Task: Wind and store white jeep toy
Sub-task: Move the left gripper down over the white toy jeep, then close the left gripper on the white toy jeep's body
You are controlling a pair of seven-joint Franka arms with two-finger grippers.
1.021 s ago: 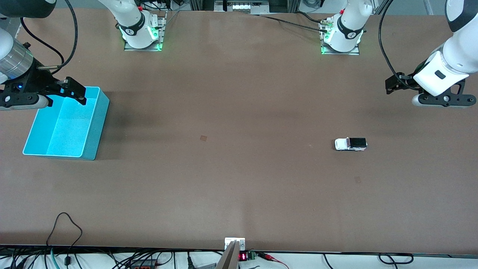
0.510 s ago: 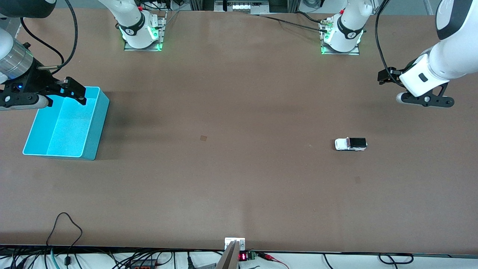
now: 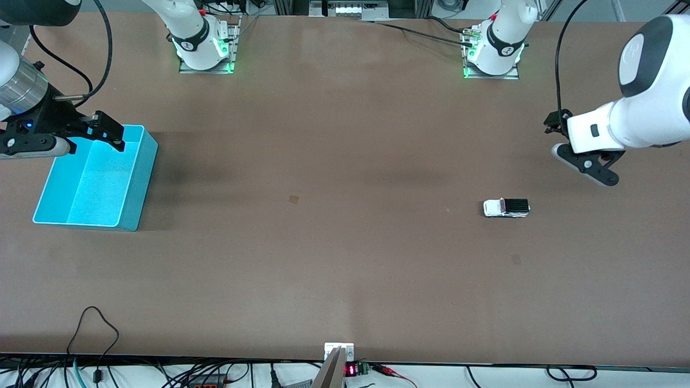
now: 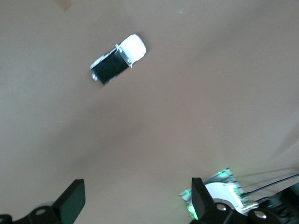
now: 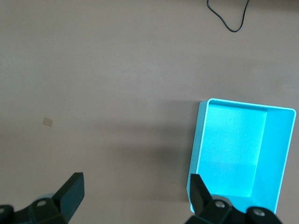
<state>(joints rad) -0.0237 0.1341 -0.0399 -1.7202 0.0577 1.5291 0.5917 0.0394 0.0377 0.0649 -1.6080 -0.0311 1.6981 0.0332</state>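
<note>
With its fingers spread wide, the left gripper (image 3: 585, 161) hangs over bare table just short of the white jeep toy (image 3: 506, 208), so it should descend squarely astride the body, while the right gripper (image 3: 81, 134), also wide, waits above the cyan bin (image 3: 135, 188)

Matt brown table (image 3: 345, 161); glossy white plastic jeep toy (image 3: 505, 208) with black ribbed roof; smooth, slightly shiny cyan plastic bin (image 3: 135, 188)
</note>
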